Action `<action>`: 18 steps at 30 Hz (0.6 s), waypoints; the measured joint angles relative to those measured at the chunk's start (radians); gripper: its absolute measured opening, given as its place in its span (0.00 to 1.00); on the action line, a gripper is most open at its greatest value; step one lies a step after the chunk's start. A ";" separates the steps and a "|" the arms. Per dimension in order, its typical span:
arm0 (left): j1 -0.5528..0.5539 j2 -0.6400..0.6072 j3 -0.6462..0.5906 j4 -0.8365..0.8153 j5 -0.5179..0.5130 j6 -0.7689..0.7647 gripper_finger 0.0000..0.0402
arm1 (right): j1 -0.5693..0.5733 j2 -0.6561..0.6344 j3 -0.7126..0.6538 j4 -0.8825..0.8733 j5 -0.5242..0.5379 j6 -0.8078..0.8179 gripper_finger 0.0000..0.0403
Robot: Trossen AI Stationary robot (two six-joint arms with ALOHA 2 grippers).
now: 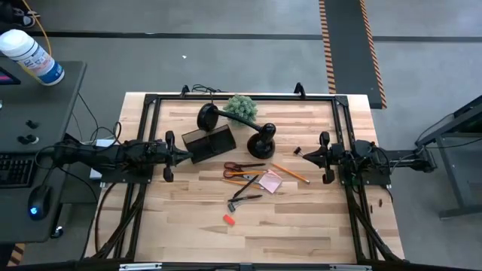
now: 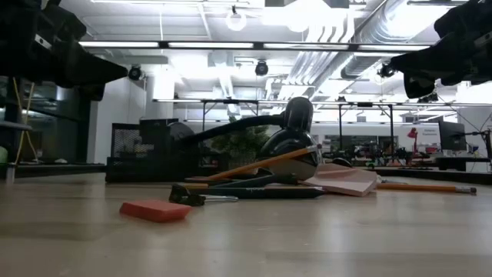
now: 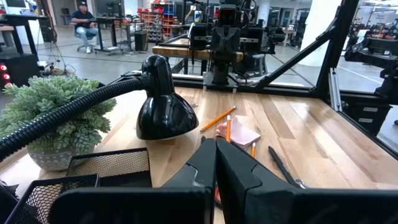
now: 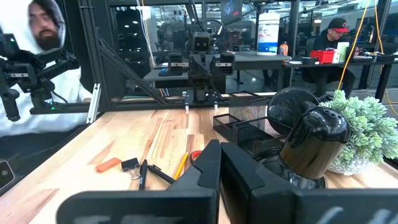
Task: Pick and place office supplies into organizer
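Observation:
The organizer is a dark, mesh-walled box with compartments, standing on the table's far left part, right in front of my left gripper. In the middle lie orange-handled scissors, an orange pencil, a pink sticky-note pad, a thin black tool and a small red piece. My left gripper is shut and empty, above the table. My right gripper, also shut and empty, hovers right of the supplies, facing them.
A black lamp with its round head and round base stands right of the organizer, behind the supplies, and a green fuzzy plant sits behind it. A small black clip lies near my right gripper. The near half of the table is mostly bare wood.

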 joint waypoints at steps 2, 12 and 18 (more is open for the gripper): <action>0.000 0.000 0.000 0.000 0.000 0.000 0.00 | 0.000 0.000 0.000 0.000 0.000 0.000 0.00; 0.000 0.000 0.000 0.000 0.000 0.000 0.00 | 0.000 0.000 0.000 0.000 0.000 0.000 0.01; 0.000 0.000 0.000 0.000 0.000 0.000 0.00 | 0.000 0.000 0.000 0.000 0.000 0.000 0.00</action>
